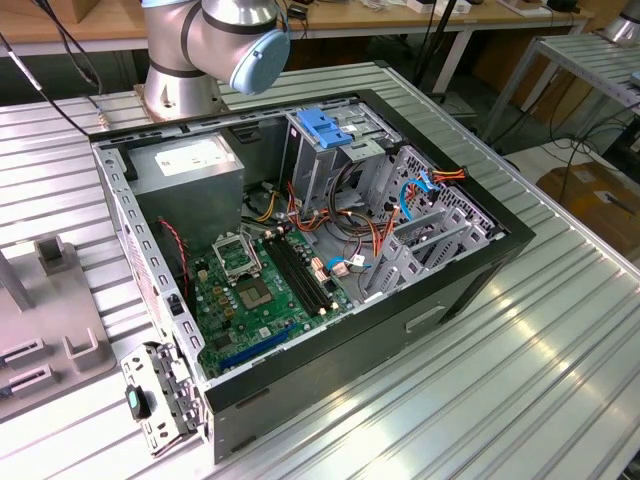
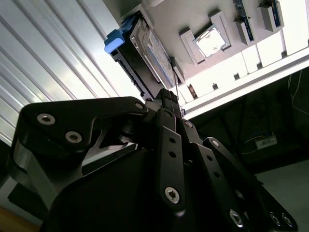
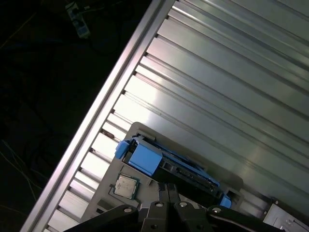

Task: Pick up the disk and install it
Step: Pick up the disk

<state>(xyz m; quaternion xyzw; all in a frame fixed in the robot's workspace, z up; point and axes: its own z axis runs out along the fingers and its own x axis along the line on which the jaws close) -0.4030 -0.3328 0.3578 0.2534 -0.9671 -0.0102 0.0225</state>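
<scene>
Held the fingers [image 2: 167, 104] closed together, tips just short of the disk [image 2: 157, 50]. Found the disk standing on edge in the grey tray [image 2: 193, 14], beside the tray's processor chip [image 2: 211, 42], tray resting on the ribbed surface [image 2: 63, 58].

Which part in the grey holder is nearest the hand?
The blue-railed disk, standing on edge right before the hand; the chip lies flat beside it.

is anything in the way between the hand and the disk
Nothing visible does. In both wrist views the hand is just off the edge of the disk, which stands on edge in a grey holder, with no object between them. A chip lies in the holder beside the disk.
</scene>
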